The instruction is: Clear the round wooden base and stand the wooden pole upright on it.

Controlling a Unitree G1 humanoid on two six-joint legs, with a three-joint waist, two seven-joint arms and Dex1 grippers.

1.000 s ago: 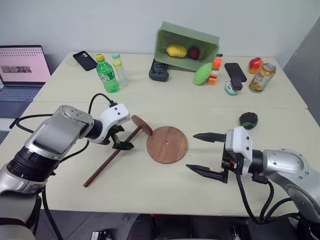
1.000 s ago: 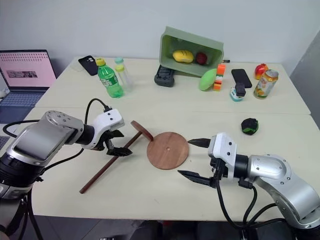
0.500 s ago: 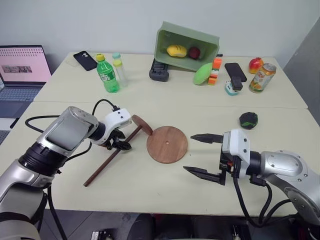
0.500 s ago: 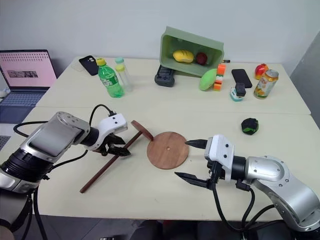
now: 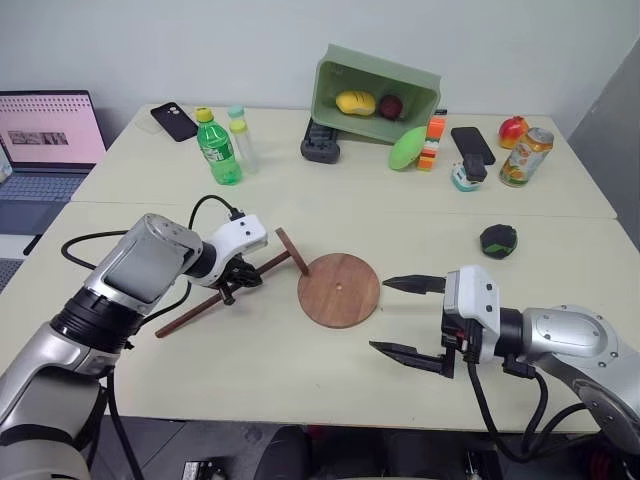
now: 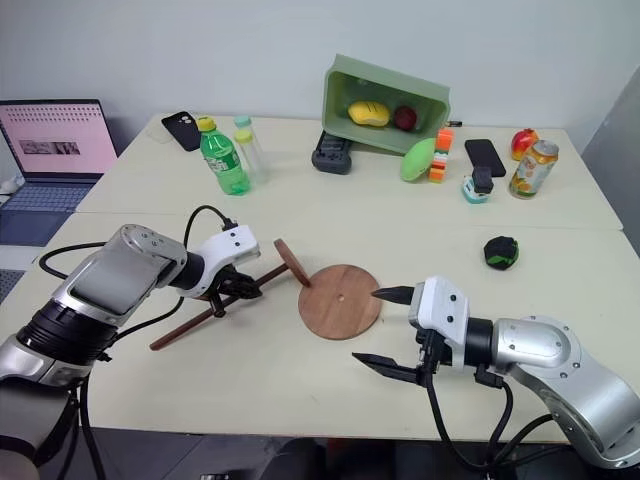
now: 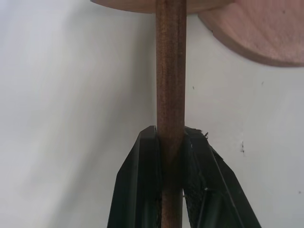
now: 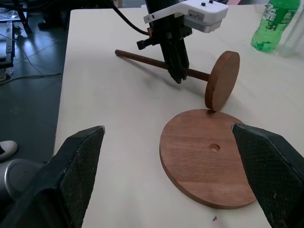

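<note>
Item: wooden pole (image 5: 225, 292), lying on the table just left of the round wooden base (image 5: 340, 289); its fixed disc end stands on edge at the base's left rim.
Holder: my left gripper (image 5: 231, 288), fingers clamped on the rod partway along.
Spare: my right gripper (image 5: 411, 318), jaws wide apart, empty, just right of the base.
Base: top bare, centre hole showing.
Step in hand: grasp made; lift pending.
Next, as I judge: raise the rod, swing it vertical, set the bare end down in the base's centre hole.
</note>
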